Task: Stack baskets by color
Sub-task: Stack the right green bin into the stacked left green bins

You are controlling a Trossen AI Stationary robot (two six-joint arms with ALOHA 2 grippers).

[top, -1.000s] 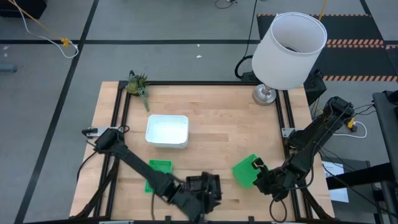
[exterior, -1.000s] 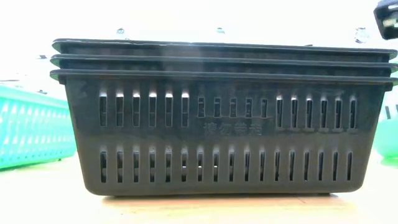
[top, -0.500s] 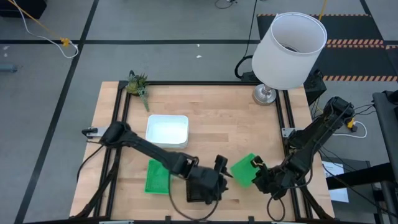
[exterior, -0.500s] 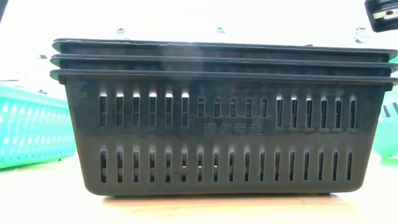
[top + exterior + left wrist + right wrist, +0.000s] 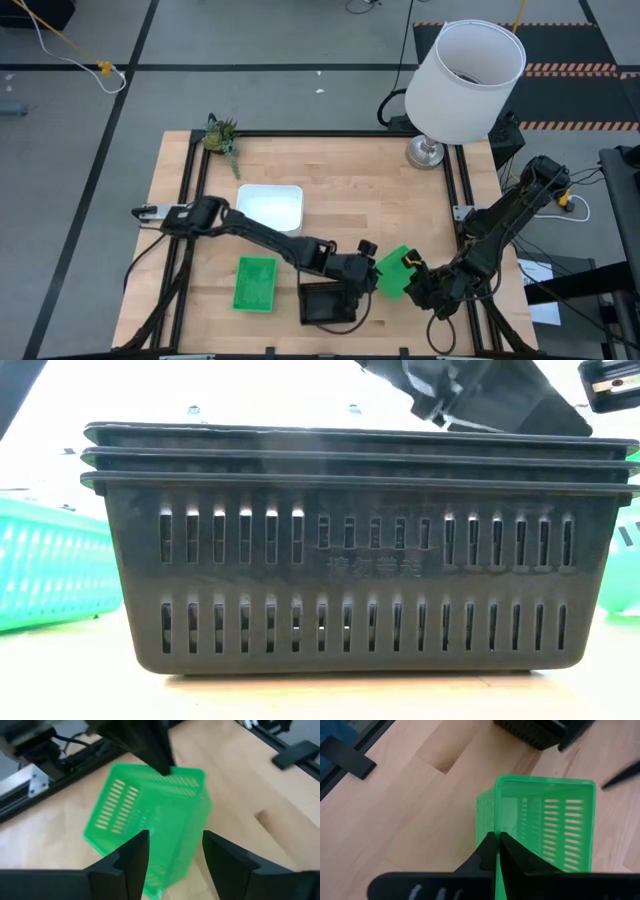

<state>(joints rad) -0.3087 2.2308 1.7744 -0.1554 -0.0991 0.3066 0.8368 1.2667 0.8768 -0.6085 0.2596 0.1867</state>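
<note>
Green basket point(image 5: 545, 825) hangs clenched in right pincer point(image 5: 496, 851); left pincer point(image 5: 172, 855) spread beside it.

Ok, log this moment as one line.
left gripper: open, nearing green basket | right gripper: shut on it | black stack: set down

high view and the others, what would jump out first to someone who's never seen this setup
Probably the big white lampshade at the table's far right corner. Next, the bright green basket near the front right, pinched at its rim by the shut right gripper while the open left gripper reaches toward it. In the low view, a stack of three nested black baskets fills almost the whole picture.
</note>
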